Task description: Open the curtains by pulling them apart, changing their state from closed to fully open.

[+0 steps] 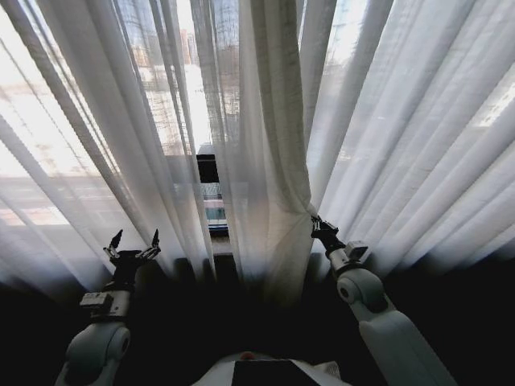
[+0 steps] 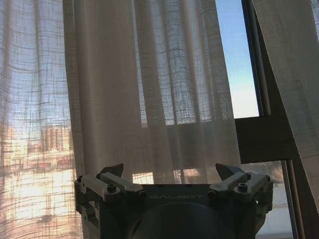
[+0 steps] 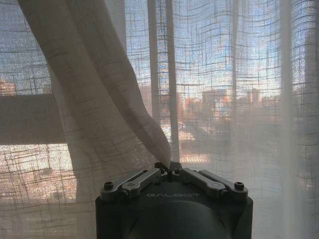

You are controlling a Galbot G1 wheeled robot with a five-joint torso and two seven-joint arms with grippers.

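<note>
Sheer white pleated curtains hang across the window. The left panel [image 1: 96, 137] and the right panel [image 1: 402, 137] meet near the middle, with a narrow gap [image 1: 211, 189] between them. My right gripper [image 1: 315, 223] is shut on a bunched fold of the right curtain [image 3: 149, 129] at its inner edge, and the fabric pulls taut up from the fingertips. My left gripper [image 1: 134, 241] stands open low in front of the left curtain [image 2: 149, 89], apart from the fabric, with nothing between its fingers.
A dark window frame bar [image 2: 264, 139] shows through the gap [image 2: 239, 64], with sky and buildings beyond. The floor below the curtains is dark. My own base [image 1: 265, 371] sits at the bottom centre.
</note>
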